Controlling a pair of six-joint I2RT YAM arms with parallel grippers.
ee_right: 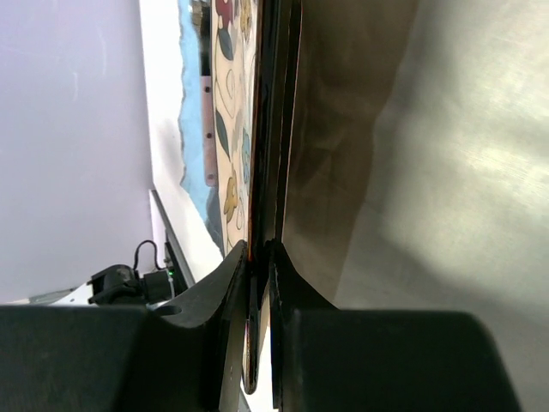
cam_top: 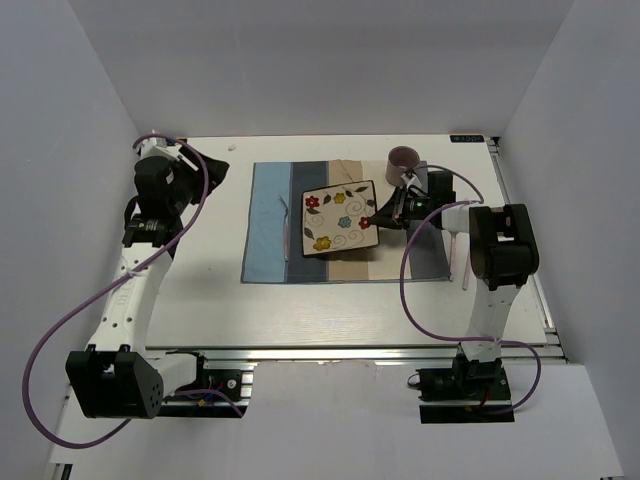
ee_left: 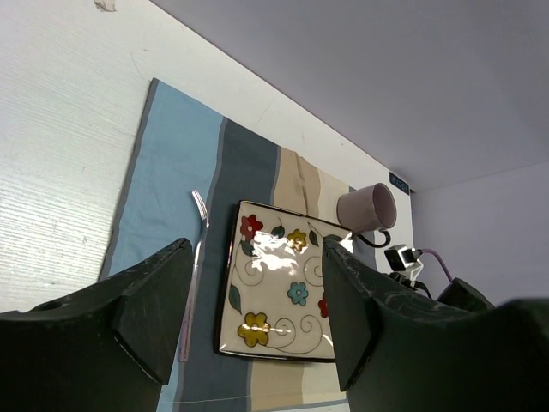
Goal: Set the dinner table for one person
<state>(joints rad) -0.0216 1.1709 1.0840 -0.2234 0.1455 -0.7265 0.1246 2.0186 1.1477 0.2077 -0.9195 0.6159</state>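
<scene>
A square cream plate (cam_top: 340,217) with painted flowers lies over the middle of a striped placemat (cam_top: 270,225) on the off-white dinner table (cam_top: 200,300). My right gripper (cam_top: 372,221) is shut on the plate's right rim. In the right wrist view the dark rim (ee_right: 273,129) runs between the fingers (ee_right: 225,275). A shadow under the plate's near right corner suggests that side is slightly raised. My left gripper (cam_top: 215,170) hangs open over the table's back left, holding nothing. Between its fingers (ee_left: 154,292) the plate (ee_left: 274,292) shows far below.
A pale fork (cam_top: 287,228) lies on the placemat's blue stripe, left of the plate. A mauve mug (cam_top: 402,160) stands at the placemat's back right corner. Thin pale utensils (cam_top: 453,245) lie by the placemat's right edge under the right arm. A metal rail (cam_top: 350,352) lines the near edge.
</scene>
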